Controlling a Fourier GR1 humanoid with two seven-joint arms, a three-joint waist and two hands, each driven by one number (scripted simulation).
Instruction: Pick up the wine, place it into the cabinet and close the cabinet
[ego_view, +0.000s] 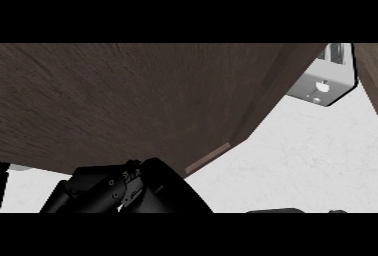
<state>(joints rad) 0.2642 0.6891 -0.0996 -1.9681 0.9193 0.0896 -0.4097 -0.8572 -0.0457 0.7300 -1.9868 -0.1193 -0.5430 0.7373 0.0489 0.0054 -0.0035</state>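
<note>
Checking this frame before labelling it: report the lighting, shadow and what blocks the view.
Head view: the dark wooden cabinet door fills most of the frame, evenly lit without glare; the white counter looks bright; the hand reads as black with little detail; no wine visible.

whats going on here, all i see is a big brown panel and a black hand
The view is mostly filled by a dark wood cabinet, seen very close. A black hand sits at the lower left, right up against the cabinet's lower edge; whether it is the left or the right hand cannot be told. A metal hinge bracket shows at the upper right, over the white counter. No wine bottle is in sight, so it may already be inside, but that cannot be confirmed from here.
</note>
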